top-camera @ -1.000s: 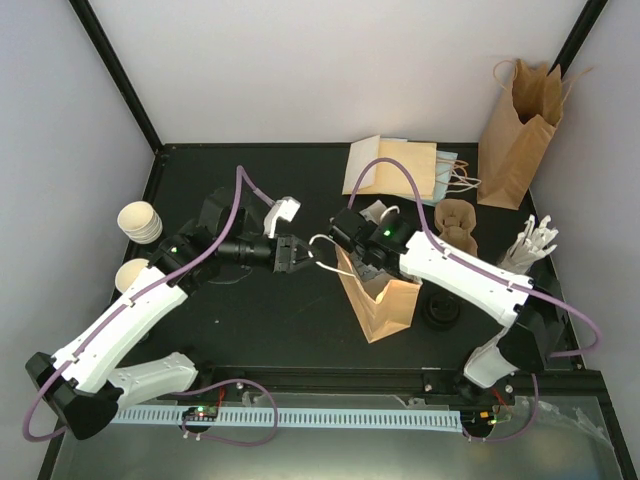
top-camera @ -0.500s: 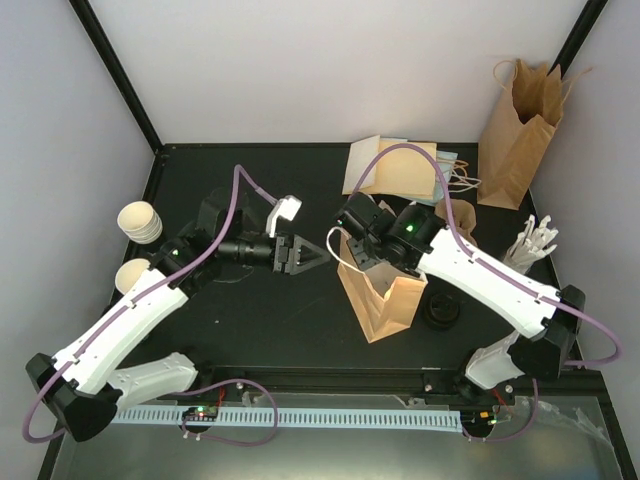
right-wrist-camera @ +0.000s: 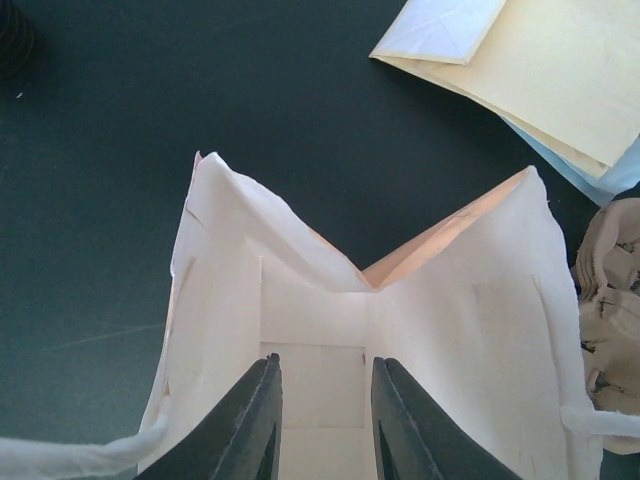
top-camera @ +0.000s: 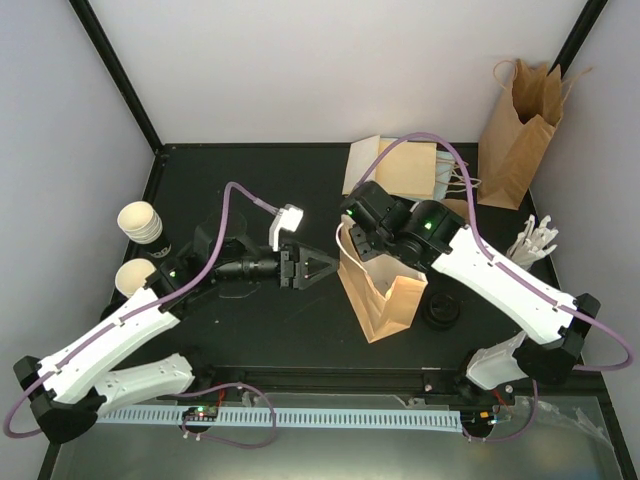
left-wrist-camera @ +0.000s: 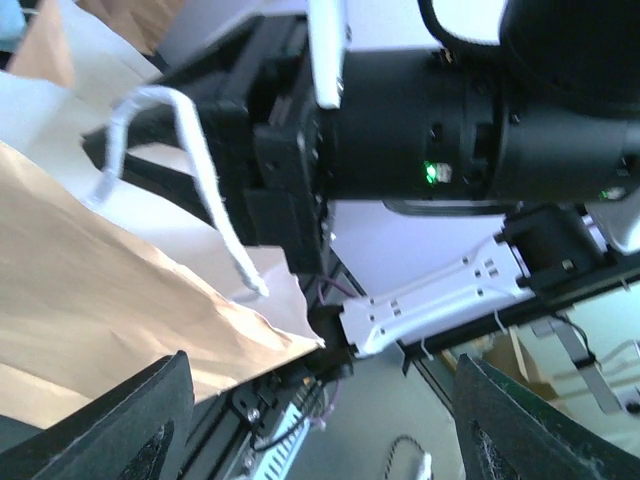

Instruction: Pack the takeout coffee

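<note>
On the black table (top-camera: 250,320) an open kraft bag (top-camera: 380,300) is stood, the right gripper (right-wrist-camera: 322,420) is held over its mouth with jaws slightly apart, the left gripper (top-camera: 318,268) is held near it with jaws wide apart, and the paper cups (top-camera: 140,222) are seen at the left edge, well apart from the bag.

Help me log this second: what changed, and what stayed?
The left gripper opened, apparently releasing the handle, and moved right toward the open bag. The right gripper shifted slightly back above the bag's mouth, its elbow swinging outward. Bag, cups and tall bag stayed put.
</note>
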`<state>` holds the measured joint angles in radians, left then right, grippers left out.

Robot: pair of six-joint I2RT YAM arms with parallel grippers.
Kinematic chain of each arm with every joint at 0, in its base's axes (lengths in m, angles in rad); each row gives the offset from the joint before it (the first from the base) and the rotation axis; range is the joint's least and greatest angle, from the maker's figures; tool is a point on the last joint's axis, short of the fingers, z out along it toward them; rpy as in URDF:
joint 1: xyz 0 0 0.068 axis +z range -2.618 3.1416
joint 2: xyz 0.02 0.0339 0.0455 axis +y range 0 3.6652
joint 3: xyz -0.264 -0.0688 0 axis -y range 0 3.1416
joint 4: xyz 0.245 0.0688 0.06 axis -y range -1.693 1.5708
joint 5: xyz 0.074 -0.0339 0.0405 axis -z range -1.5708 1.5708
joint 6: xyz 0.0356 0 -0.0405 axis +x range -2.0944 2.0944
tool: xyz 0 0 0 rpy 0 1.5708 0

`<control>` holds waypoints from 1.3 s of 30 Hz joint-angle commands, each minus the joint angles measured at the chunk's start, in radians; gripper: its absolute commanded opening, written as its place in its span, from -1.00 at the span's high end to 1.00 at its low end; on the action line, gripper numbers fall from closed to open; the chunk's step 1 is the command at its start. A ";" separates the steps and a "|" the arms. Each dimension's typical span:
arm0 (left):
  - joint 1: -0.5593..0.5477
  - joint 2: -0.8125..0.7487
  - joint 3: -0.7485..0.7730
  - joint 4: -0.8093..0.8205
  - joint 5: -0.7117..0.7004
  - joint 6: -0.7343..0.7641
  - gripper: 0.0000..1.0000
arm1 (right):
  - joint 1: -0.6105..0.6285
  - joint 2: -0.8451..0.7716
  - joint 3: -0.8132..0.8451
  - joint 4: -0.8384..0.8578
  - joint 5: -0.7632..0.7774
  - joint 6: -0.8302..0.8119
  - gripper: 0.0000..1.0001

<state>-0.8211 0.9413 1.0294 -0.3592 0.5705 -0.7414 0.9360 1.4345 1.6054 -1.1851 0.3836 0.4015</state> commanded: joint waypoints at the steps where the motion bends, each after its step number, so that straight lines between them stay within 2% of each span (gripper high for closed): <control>1: -0.023 0.004 0.000 0.058 -0.167 -0.037 -0.47 | -0.003 -0.019 0.017 -0.010 0.014 -0.003 0.42; 5: -0.030 0.058 0.039 0.017 -0.204 -0.046 -0.43 | -0.003 -0.032 0.000 -0.003 0.016 0.005 0.42; 10: -0.032 0.095 0.044 0.083 -0.175 -0.068 -0.38 | -0.003 -0.044 -0.009 0.001 0.017 0.006 0.42; 14: -0.032 0.106 0.055 0.111 -0.173 -0.059 -0.23 | -0.003 -0.053 -0.018 0.003 0.017 0.008 0.42; 19: -0.033 0.128 0.072 0.120 -0.189 -0.041 0.18 | -0.004 -0.075 -0.023 0.002 0.033 0.013 0.44; 21: -0.032 0.135 0.086 0.106 -0.214 -0.028 0.28 | -0.003 -0.090 -0.018 0.001 0.037 0.013 0.44; 28: -0.027 0.138 0.103 0.115 -0.348 -0.010 0.96 | -0.003 -0.136 0.056 -0.022 0.016 0.007 0.44; 32: -0.010 0.142 0.134 0.080 -0.380 0.020 0.97 | -0.003 -0.168 0.119 -0.030 -0.016 -0.001 0.43; 39: 0.064 0.143 0.173 0.056 -0.342 0.037 0.97 | -0.003 -0.229 0.145 -0.009 -0.033 0.006 0.41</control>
<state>-0.7963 1.0821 1.1400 -0.2924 0.2306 -0.7372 0.9360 1.2362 1.7382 -1.2026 0.3569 0.4046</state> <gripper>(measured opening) 0.032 0.294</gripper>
